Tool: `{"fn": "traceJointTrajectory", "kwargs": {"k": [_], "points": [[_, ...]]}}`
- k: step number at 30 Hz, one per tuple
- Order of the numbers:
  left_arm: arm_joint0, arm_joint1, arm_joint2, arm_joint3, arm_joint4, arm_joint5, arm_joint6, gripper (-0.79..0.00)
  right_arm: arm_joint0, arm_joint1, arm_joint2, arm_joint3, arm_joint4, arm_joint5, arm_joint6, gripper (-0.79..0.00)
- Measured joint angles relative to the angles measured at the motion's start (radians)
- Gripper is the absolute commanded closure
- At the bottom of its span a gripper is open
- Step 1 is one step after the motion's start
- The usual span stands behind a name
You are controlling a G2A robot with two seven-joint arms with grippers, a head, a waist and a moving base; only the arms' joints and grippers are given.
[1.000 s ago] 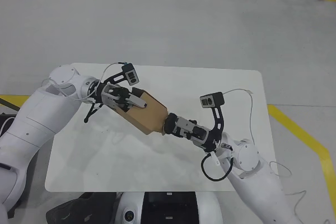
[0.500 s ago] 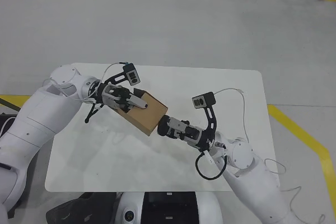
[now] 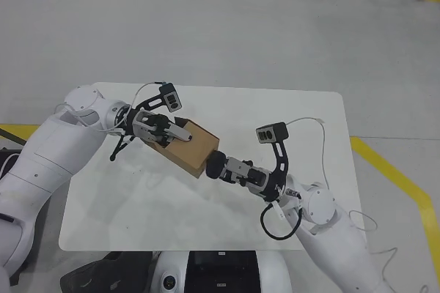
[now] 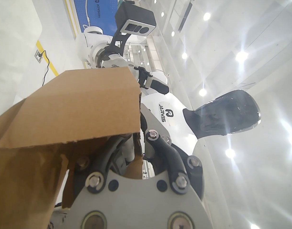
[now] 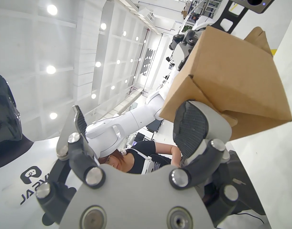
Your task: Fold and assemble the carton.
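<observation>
Carton, brown, body already squared up, over the white worktop. Nearest, right gripper, jaws spread, one pad pushing an end flap. Beyond, left gripper, jaws pinching the far end. Closing the ends likely remains.

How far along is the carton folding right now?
Done: the carton is opened into a box shape, and the end flaps near the right gripper are folded in. In hand: the left gripper clamps the other end while one right finger pad rests against those flaps. Left: a flap at the left gripper's end sticks out, so that end looks unclosed.
</observation>
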Motion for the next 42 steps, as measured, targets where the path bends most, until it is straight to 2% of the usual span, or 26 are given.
{"fn": "traceJointTrajectory", "kwargs": {"k": [23, 42], "points": [[-0.001, 0.004, 0.002, 0.005, 0.006, 0.003, 0.000, 0.000, 0.013, 0.004, 0.002, -0.029, -0.075, 0.179, -0.038, -0.785], [-0.007, 0.001, 0.008, 0.019, 0.016, 0.002, 0.000, 0.000, -0.041, 0.018, 0.038, -0.093, -0.097, 0.176, -0.023, -0.785]]}}
